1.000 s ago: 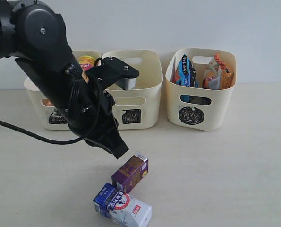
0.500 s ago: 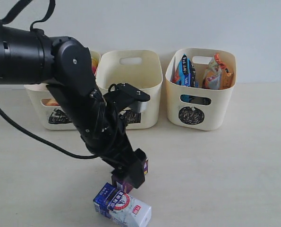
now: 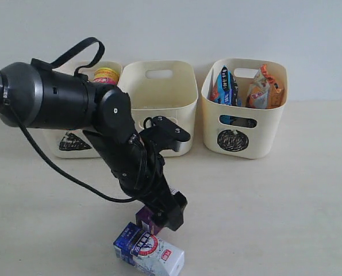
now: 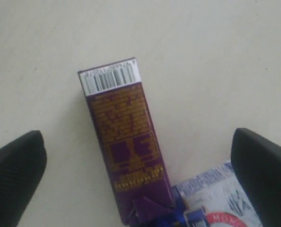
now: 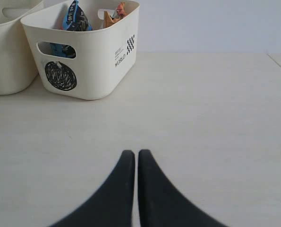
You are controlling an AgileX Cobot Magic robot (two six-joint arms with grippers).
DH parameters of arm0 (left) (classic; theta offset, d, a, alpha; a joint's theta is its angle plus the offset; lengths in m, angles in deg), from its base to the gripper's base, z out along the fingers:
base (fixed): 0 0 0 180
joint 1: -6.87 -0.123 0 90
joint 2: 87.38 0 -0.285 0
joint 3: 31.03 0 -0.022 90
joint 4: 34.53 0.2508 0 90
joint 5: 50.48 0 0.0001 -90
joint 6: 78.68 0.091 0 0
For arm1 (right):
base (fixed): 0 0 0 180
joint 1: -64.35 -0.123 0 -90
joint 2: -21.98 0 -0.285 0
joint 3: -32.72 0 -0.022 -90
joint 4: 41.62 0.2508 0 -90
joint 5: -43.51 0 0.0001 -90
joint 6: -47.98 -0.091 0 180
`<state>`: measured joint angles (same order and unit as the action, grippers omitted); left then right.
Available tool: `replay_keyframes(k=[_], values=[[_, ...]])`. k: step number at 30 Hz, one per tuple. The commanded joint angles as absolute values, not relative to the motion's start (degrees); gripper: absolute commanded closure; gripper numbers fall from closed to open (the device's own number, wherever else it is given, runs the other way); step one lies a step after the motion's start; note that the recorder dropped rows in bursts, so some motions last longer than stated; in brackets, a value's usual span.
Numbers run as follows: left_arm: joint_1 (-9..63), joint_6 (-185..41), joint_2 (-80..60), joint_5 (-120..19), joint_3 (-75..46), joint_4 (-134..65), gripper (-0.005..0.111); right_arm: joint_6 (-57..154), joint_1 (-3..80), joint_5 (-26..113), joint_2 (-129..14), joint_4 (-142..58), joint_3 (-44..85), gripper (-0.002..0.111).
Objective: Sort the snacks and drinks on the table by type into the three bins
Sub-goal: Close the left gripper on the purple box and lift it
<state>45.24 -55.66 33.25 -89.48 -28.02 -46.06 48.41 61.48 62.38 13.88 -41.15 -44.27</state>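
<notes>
Purple carton (image 4: 126,142): lies flat on the table (image 4: 216,56), one end against the blue-and-white carton (image 3: 149,253). Left gripper (image 4: 140,165): fingers spread wide, one on either side of it, not touching. Right gripper (image 5: 134,161): fingers pressed together, well above the table.

A pale table (image 3: 285,218) meets a white wall (image 3: 216,29).

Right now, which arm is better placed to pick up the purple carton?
Left. The left gripper hangs open over the purple carton, a finger on each side. The right gripper is shut, no carton near it.
</notes>
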Motion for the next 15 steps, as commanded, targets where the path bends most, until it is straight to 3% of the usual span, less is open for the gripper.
replay_keyframes(k=[1, 7, 10, 13, 15], values=[[45.6, -56.5, 35.1, -86.1, -27.9, -45.7, -0.003, 48.4, 61.5, 62.0, 14.2, -41.1, -44.5, 0.108], [45.6, -56.5, 37.1, -83.3, -27.9, -45.7, -0.001, 48.4, 61.5, 62.0, 14.2, -41.1, -44.5, 0.108], [45.6, -56.5, 37.9, -83.0, -27.9, -45.4, 0.006, 48.4, 61.5, 62.0, 14.2, -41.1, -44.5, 0.108], [45.6, -56.5, 38.9, -82.9, -27.9, -43.6, 0.025, 48.4, 61.5, 62.0, 14.2, -41.1, -44.5, 0.108], [45.6, -56.5, 39.1, -82.8, -27.9, -42.6, 0.044, 48.4, 61.5, 62.0, 14.2, -41.1, -44.5, 0.108]])
